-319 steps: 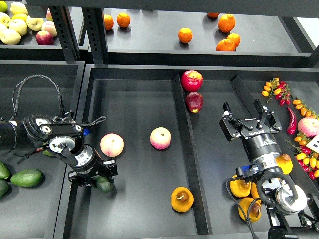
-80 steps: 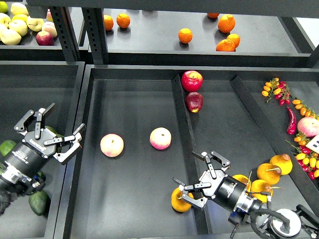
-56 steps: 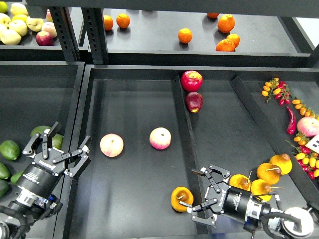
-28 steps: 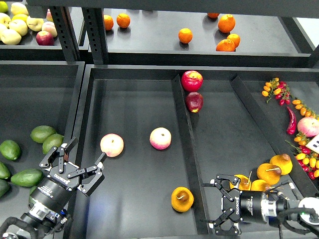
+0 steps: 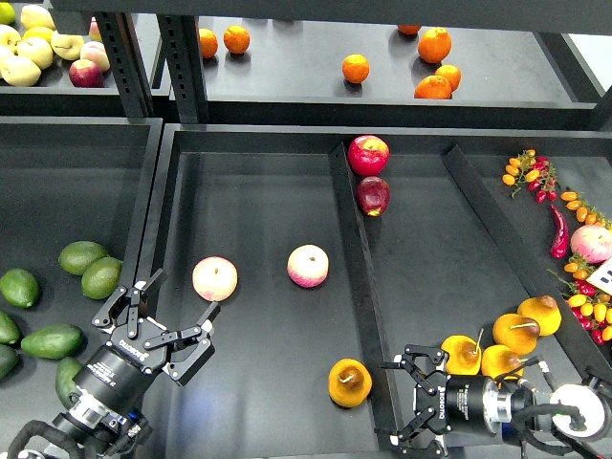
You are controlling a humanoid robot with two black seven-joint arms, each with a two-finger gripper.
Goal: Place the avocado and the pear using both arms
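Observation:
The pear (image 5: 350, 382), squat and orange-yellow with a brown dimple, lies free at the front right of the middle tray (image 5: 258, 191). My right gripper (image 5: 386, 402) is open just to its right, across the tray divider, and is not touching it. The dark green avocado (image 5: 65, 376) lies in the left tray (image 5: 57, 182), partly hidden by my left arm. My left gripper (image 5: 185, 293) is open and empty over the wall between the left and middle trays, up and to the right of the avocado.
Two peaches (image 5: 215, 278) (image 5: 308, 265) lie mid-tray. Two red apples (image 5: 368, 154) sit at the back by the divider (image 5: 356, 277). Lighter avocados (image 5: 81, 256) lie in the left tray. More pears (image 5: 516, 333) lie at the front right. Oranges (image 5: 356, 67) sit on the shelf.
The left gripper, once shut on the avocado over the middle tray, is now open and empty, and the avocado lies in the left tray. The left arm has risen, and the right arm has come down toward the front, close to the pear.

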